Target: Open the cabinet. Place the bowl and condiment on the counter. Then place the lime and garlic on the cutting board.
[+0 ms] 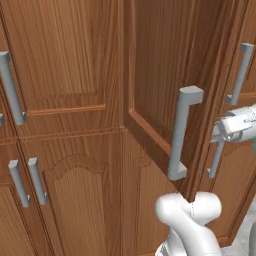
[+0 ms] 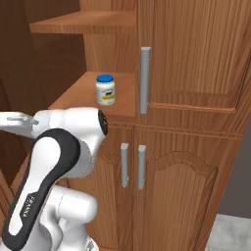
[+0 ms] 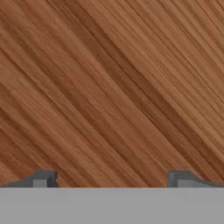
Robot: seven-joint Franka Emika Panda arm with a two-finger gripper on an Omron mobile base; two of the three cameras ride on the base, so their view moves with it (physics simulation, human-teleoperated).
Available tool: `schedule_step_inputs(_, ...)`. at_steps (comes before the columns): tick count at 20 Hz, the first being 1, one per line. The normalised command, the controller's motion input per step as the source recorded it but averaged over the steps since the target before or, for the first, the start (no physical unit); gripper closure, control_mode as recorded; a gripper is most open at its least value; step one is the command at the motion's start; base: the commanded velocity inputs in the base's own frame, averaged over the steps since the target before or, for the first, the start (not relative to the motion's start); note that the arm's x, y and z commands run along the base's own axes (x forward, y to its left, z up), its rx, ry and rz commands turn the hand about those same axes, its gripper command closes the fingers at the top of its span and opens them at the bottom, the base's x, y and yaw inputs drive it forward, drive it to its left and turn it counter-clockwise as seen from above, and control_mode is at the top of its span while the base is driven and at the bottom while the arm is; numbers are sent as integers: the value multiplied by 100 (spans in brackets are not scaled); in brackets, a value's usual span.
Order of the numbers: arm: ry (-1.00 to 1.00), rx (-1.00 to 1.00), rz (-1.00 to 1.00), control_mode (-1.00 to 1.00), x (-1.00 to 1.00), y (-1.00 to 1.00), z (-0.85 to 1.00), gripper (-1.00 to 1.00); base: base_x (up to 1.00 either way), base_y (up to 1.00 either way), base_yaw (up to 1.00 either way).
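Inside the open cabinet [image 2: 196, 59], 1 condiment [image 2: 105, 89] stands on a shelf; the hand [image 3: 109, 179] gapes wide, empty.

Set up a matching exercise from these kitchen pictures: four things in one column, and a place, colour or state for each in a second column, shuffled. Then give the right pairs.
Things
1. condiment
2. upper cabinet door
3. gripper
4. handle beside the jar

Descriptions
A. swung out from the cabinet front
B. tall grey bar, upright
C. open, facing bare wood grain
D. standing on the wooden ledge, blue lid on

Pairs: 1-D, 2-A, 3-C, 4-B
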Motion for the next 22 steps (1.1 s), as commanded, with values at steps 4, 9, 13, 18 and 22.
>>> schedule_step_inputs(4,3,-31,-25,-100,0,100,-1,-100,0,0,0)
schedule_step_inputs(9,11,-26,-20,-100,10,80,0,-100,0,0,0)
schedule_step_inputs(13,1,-3,-10,-100,6,-58,-7,-100,0,0,0)
schedule_step_inputs(18,-2,-23,-8,-100,2,-100,-1,-100,0,0,0)
schedule_step_inputs(22,-17,-36,-26,-100,14,-89,2,-100,0,0,0)
